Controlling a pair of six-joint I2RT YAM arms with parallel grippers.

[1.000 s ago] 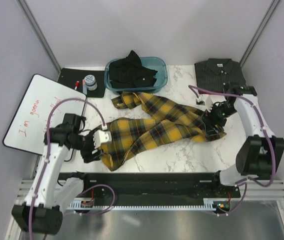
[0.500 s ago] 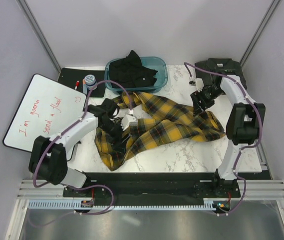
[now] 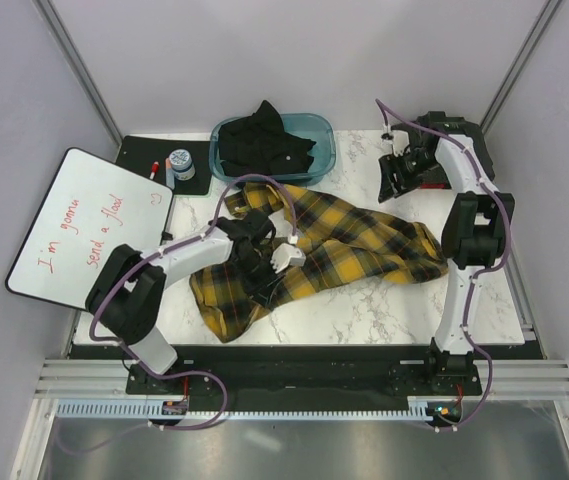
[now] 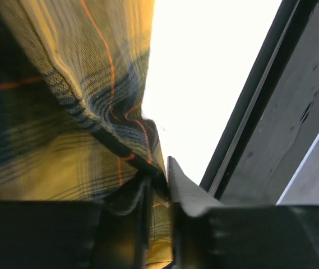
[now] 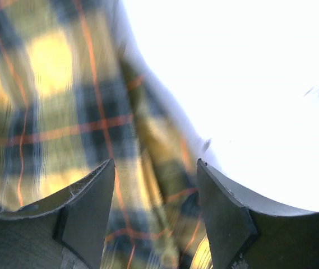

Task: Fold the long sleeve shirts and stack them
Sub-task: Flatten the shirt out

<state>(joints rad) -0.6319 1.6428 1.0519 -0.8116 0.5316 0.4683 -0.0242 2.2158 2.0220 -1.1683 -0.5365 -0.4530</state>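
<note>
The plaid shirt (image 3: 344,235) is lying crumpled and unfolded across the middle of the table (image 3: 394,300), its yellow-and-black check with thin red lines bunching into soft ridges; it seems to be sitting there because it is the garment being worked on. The left hand (image 4: 159,171) is reaching over the near-left part of it with its 2 fingers almost together, pinching a raised fold of the weave between them. That narrow nip on a single ridge looks meant for drawing the cloth out flat rather than lifting the whole bundle. The right hand (image 5: 155,163) is hanging above the far right end of the shirt with its jaws standing wide and nothing between them, probably lining up on an edge there. The black shirt (image 3: 264,140) is heaping loosely out of a translucent blue bin (image 3: 326,150) at the far side, apparently waiting its turn; the charcoal shirt (image 3: 467,129) is lying at the far right corner, largely hidden behind the right arm. The plaid is a thin, limp woven fabric that is draping and creasing freely; the table is a smooth, white, marble-patterned surface, so the cloth is likely to slide rather than catch.
</note>
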